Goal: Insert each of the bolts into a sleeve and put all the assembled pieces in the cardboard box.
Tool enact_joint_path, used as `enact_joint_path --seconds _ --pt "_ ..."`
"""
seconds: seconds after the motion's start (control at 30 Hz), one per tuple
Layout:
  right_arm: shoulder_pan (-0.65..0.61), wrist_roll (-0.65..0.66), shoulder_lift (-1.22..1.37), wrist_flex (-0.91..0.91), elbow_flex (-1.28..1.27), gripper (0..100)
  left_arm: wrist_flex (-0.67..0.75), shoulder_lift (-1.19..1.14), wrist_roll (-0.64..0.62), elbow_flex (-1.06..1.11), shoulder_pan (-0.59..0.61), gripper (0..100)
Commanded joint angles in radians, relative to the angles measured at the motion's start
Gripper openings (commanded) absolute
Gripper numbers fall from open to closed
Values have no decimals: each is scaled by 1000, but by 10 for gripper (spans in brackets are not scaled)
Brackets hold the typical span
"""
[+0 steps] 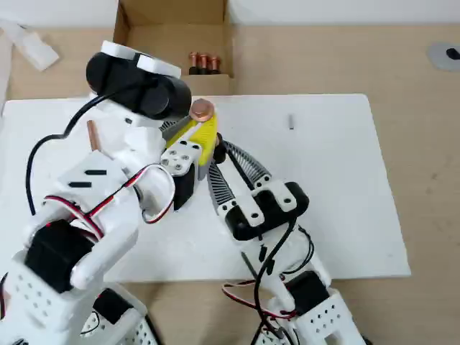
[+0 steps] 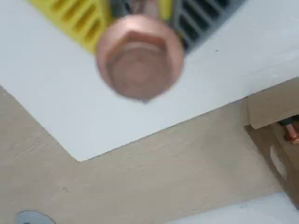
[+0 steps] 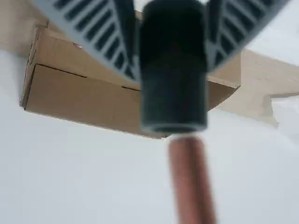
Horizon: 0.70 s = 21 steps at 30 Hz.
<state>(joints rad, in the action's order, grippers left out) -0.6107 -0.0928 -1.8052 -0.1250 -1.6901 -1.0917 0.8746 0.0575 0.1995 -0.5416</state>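
My left gripper [image 1: 201, 123], with one yellow finger [image 2: 77, 18], is shut on a copper bolt [image 1: 203, 111] over the far middle of the white mat; its hex head [image 2: 139, 63] faces the left wrist camera. My right gripper [image 1: 218, 152] meets it from the near side. Its grey ribbed fingers [image 3: 100, 28] are shut on a black sleeve [image 3: 174, 70]. The bolt's copper shank [image 3: 189, 182] stands at the sleeve's open end. The cardboard box [image 1: 133, 32] lies just beyond the mat and holds three assembled pieces [image 1: 203, 62].
A second copper bolt [image 1: 93, 134] lies on the white mat [image 1: 338, 194] to the left, partly behind the left arm. A small grey piece [image 1: 291, 121] lies on the mat to the right. A grey disc [image 1: 445, 54] sits on the wooden table at far right.
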Motion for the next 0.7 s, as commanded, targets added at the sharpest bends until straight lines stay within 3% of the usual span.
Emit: enact_joint_path --seconds 0.0,0.67 --pt "15 -9 -125 9 2 9 -6 -1 11 -91 -5 12" --pt "18 -8 -124 11 2 9 34 -2 52 2 -5 12"
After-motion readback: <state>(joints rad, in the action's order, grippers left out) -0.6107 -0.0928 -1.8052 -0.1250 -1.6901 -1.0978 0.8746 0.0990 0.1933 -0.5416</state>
